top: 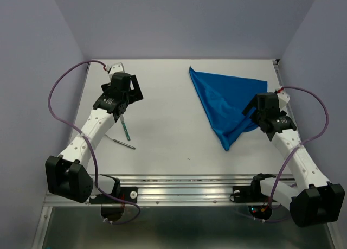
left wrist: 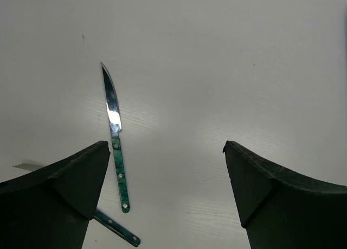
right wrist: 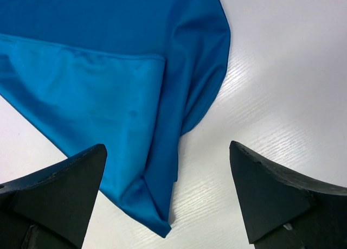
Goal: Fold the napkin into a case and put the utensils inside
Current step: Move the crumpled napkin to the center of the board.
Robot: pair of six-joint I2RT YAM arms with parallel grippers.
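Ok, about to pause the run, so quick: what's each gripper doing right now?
Left gripper: open, holding nothing, knife on the table below.
Right gripper: open, holding nothing, over the napkin.

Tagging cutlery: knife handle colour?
The knife handle is mottled teal-green; clearest in the left wrist view.

Soft even light from above the table [top: 162, 135], white top bright, shadows on it faint, dim strip below its near edge, glare spot on the blade of the knife [left wrist: 115, 132], left claw [left wrist: 165, 146] dark and soft-edged, napkin [right wrist: 81, 97] sharp
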